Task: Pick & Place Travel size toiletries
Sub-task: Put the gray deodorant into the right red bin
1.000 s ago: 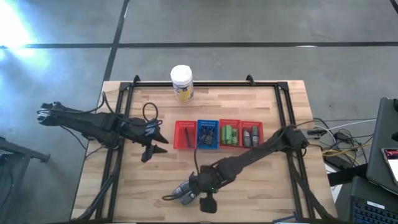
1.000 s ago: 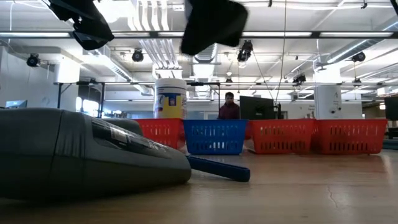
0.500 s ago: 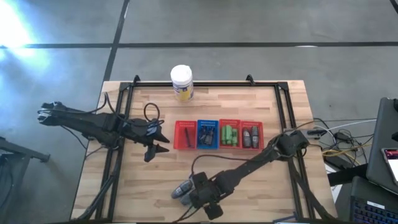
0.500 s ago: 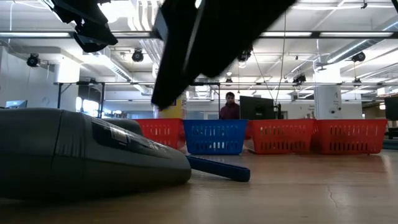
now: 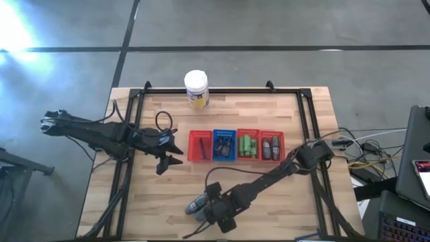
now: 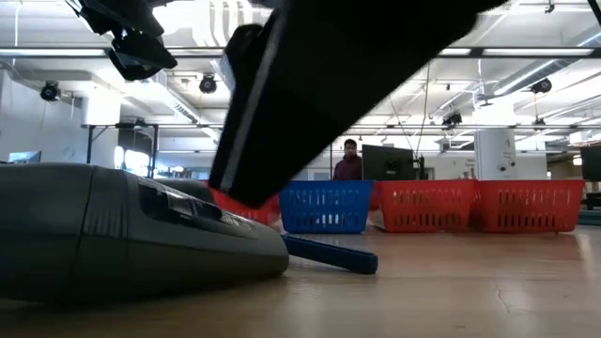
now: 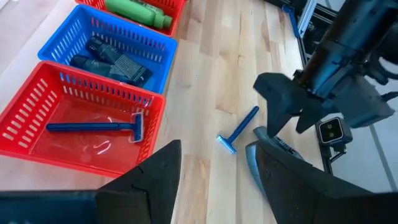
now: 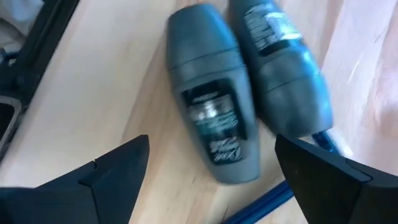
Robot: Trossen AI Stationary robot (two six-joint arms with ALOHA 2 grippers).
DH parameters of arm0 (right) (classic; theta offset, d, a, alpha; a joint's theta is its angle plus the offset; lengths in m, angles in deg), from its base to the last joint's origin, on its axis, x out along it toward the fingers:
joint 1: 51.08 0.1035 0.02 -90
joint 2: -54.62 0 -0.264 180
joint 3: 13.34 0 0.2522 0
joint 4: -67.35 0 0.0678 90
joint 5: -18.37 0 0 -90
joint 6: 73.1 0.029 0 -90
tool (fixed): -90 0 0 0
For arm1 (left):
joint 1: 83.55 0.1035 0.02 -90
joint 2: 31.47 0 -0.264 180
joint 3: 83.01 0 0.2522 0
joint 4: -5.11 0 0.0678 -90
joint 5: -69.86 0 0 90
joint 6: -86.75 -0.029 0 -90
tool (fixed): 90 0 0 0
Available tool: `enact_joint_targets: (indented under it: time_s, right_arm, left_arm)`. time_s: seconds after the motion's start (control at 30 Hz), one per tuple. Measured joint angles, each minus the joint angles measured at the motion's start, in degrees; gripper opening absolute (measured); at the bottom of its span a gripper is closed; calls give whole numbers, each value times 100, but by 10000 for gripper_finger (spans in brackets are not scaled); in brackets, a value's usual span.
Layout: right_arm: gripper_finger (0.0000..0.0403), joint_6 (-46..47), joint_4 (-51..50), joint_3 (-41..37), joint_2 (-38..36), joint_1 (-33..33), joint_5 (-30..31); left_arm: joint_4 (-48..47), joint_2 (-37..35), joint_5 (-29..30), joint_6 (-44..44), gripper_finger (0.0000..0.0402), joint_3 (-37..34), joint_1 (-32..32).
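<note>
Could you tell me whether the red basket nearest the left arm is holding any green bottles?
No, the left wrist view shows that red basket holding only a blue razor; the green bottles lie in another red basket.

Three red baskets (image 5: 200, 146) and one blue basket (image 5: 224, 146) hold green bottles (image 5: 249, 146), grey bottles (image 5: 271, 147) and a blue razor (image 7: 98, 126).

One camera is looking straight down on the whole counter (image 5: 269, 114). Another is sitting at counter level, facing the baskets (image 6: 432, 205) at twelve o'clock. Both wrist cameras are peering close past their fingers, sharing the grey bottles (image 8: 214, 118).
</note>
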Motion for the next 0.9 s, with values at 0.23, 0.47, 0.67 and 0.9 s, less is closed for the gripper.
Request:
enact_joint_targets:
  time_s: [0.23, 0.47, 0.67, 0.9]
  right_arm:
    - [320, -105, 393, -168, 6, -89, -46]
    - [303, -163, 657, -547, 6, -82, -302]
    - [296, -49, 1048, -551, 6, -104, -186]
    - [294, 219, 1421, -771, 6, -117, -219]
  left_arm:
    - [0, -2, 0, 4, 211, 0, 0]
    - [1, -2, 0, 7, 211, 0, 0]
    - [2, -2, 0, 7, 211, 0, 0]
    - [0, -2, 0, 2, 211, 0, 0]
